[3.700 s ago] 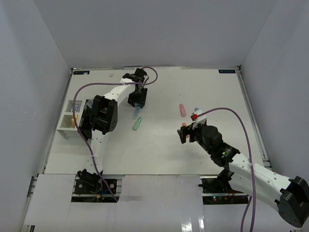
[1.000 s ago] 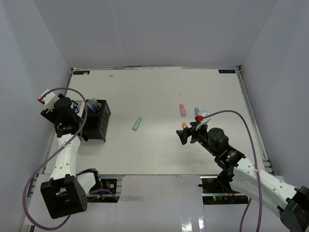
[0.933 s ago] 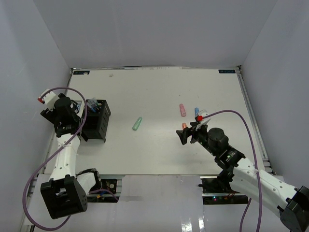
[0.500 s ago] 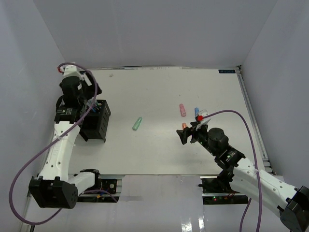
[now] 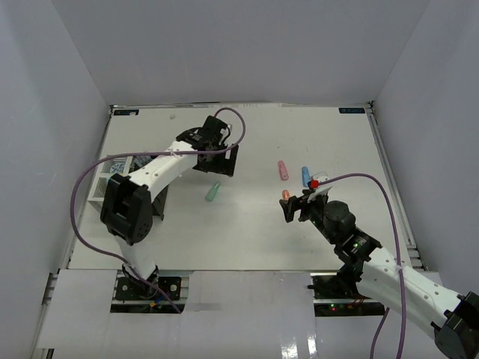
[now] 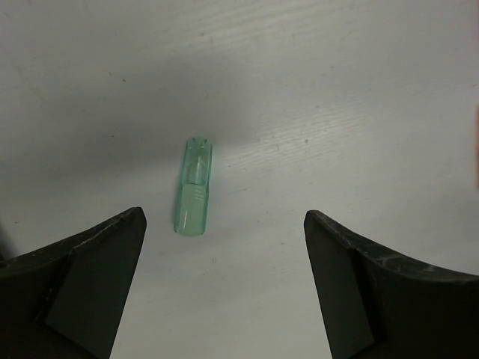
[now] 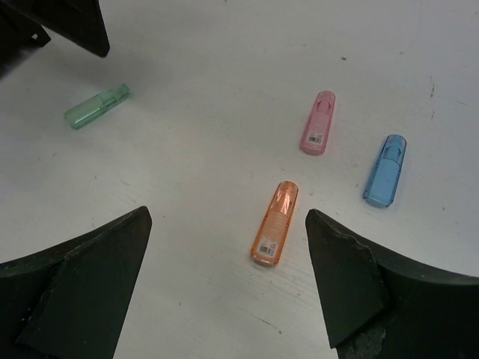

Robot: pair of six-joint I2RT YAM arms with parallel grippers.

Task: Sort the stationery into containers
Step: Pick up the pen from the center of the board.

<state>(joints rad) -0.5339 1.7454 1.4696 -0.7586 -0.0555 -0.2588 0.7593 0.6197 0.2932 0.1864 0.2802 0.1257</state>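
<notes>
No legible text anywhere, in any view. Closest candidates:
- pink marker [image 7: 317,122]: small white sticker near its lower end, barcode-like with tiny print. Too small to read.
- orange marker [image 7: 275,222]: same kind of sticker near its lower end, also unreadable.
- table [image 5: 299,134], far edge, top view: left blue label [image 5: 126,112] and right blue label [image 5: 350,111], one at each corner. Any characters on them are blurred out.
- white tray [image 5: 94,197]: blue-white checkered patch in the far compartment (might be a QR-style print, can't tell at this resolution).

No brand names, numbers or signs resolvable on any of these.
</notes>
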